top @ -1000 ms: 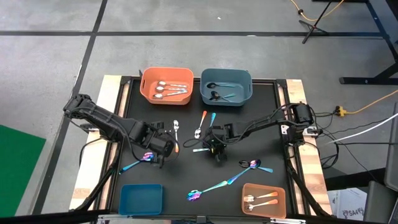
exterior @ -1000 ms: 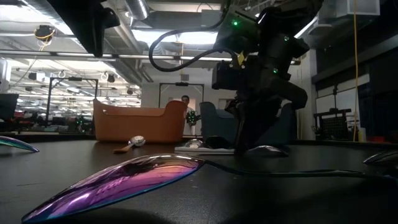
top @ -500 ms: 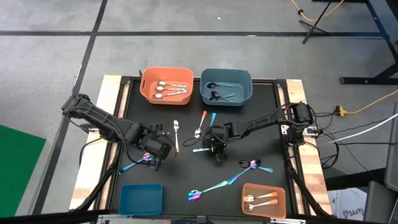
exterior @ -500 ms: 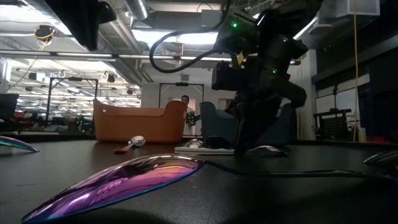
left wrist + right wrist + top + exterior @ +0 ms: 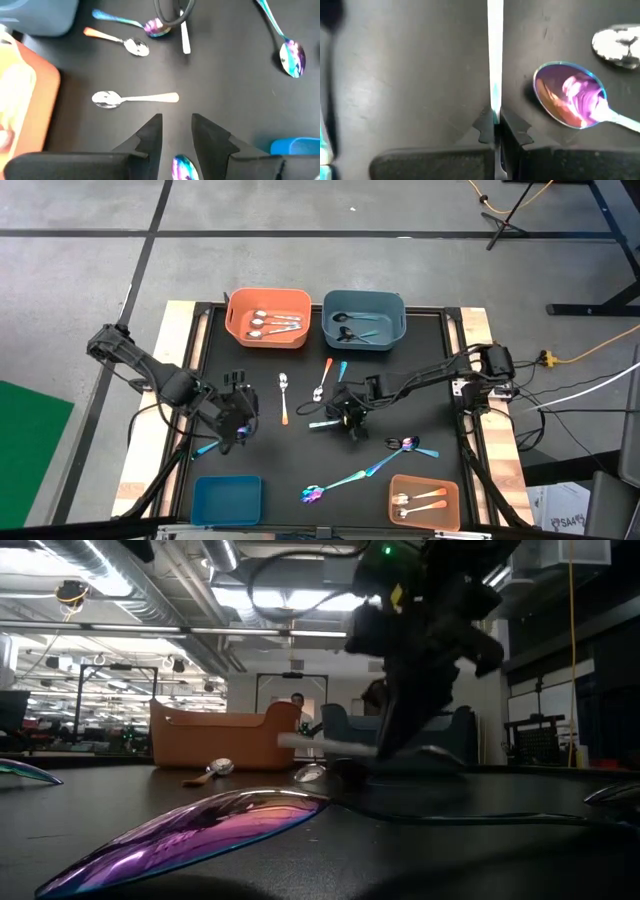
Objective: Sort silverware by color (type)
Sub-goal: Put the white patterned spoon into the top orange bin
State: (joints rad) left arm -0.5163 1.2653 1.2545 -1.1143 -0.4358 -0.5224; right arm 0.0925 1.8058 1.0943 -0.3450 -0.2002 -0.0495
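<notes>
My right gripper [image 5: 350, 418] is at mid-table, shut on a thin spoon whose pale handle [image 5: 322, 422] sticks out toward the table's left; its bowl is hidden. My left gripper [image 5: 232, 422] hovers open at the left, above an iridescent spoon [image 5: 208, 446] whose bowl [image 5: 182, 167] shows below its fingers. Loose spoons lie flat on the black mat: one with an orange handle [image 5: 283, 395], a pair [image 5: 328, 378] farther back, and iridescent ones [image 5: 405, 445] [image 5: 340, 480] nearer the front. My right gripper pinches the spoon's pale handle [image 5: 495, 102] between its two fingers [image 5: 482, 125]. The fingers slant down from the table's right side. The handle [image 5: 325, 745] runs on past the fingertips, about level and clear of the mat.
At the far edge stand an orange bin [image 5: 236, 320] with silver spoons and a blue bin [image 5: 330, 325] with black ones. A blue bin [image 5: 227, 498] sits near left and an orange bin [image 5: 448, 498] with orange-handled spoons sits near right. An iridescent bowl [image 5: 572, 100] lies close beside my right fingers.
My right gripper has risen a little, and the spoon's pale handle has come up off the mat with it. My left gripper has gone up and toward the table's left edge, staying open and away from the orange-handled spoon.
</notes>
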